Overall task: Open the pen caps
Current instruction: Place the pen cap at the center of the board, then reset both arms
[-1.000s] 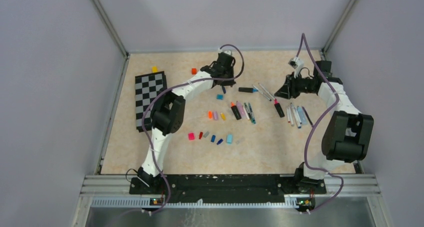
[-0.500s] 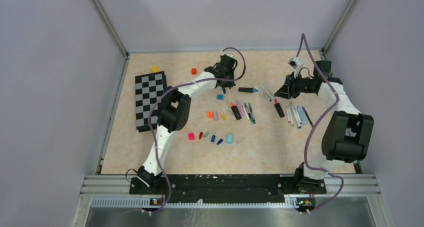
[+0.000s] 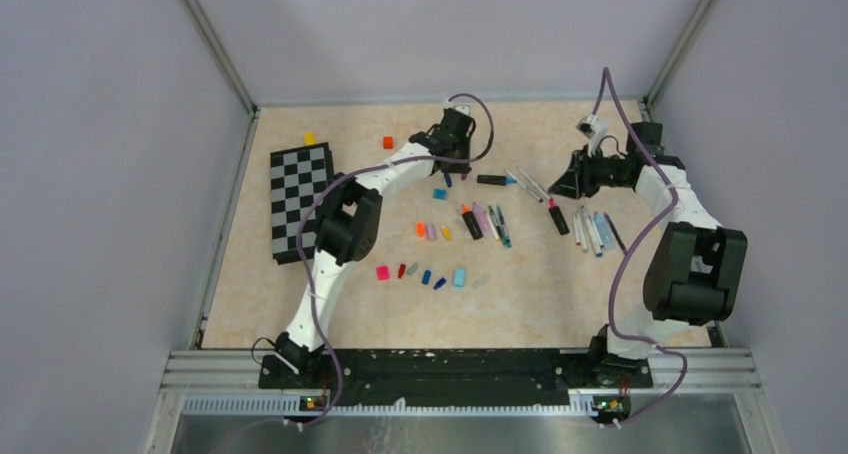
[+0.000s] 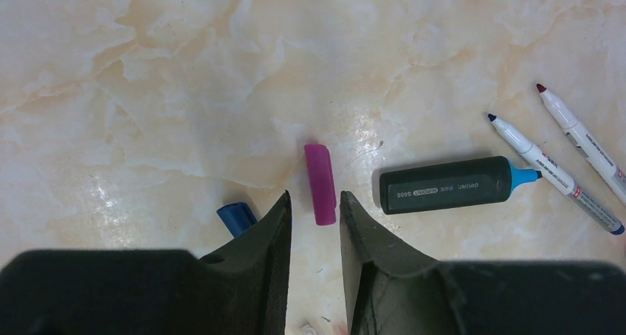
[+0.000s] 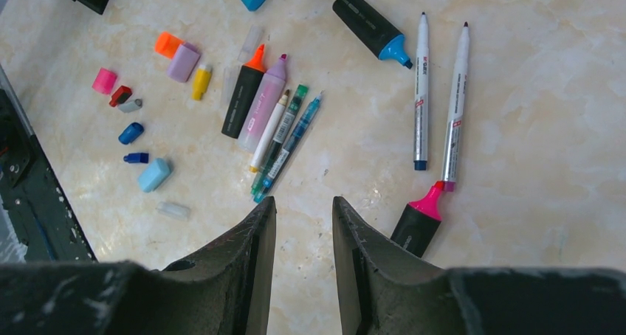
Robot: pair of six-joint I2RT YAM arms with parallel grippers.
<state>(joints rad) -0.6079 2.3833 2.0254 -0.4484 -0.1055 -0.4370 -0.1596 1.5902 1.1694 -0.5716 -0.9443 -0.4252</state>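
Pen cap (image 4: 236, 218) in blue lies half hidden behind left gripper (image 4: 314, 196).

The left arm (image 3: 385, 174) and right arm (image 3: 678, 199) had white links with bulky black joints. A purple cable (image 3: 612, 294) trailed along each, and the fingers (image 5: 236, 261) were matte black wedges with scuffed, pale-flecked edges

The left arm rises from its base to a raised elbow just right of the checkerboard (image 3: 300, 199), with the forearm reaching away beyond the board's far right corner. The left gripper (image 4: 314, 197) points down, fingers narrowly parted and gripping nothing. The right arm stands well right of the checkerboard, elbow high, forearm pointing towards it. The right gripper (image 5: 303, 201) sits well above the table, fingers likewise narrowly parted and empty.
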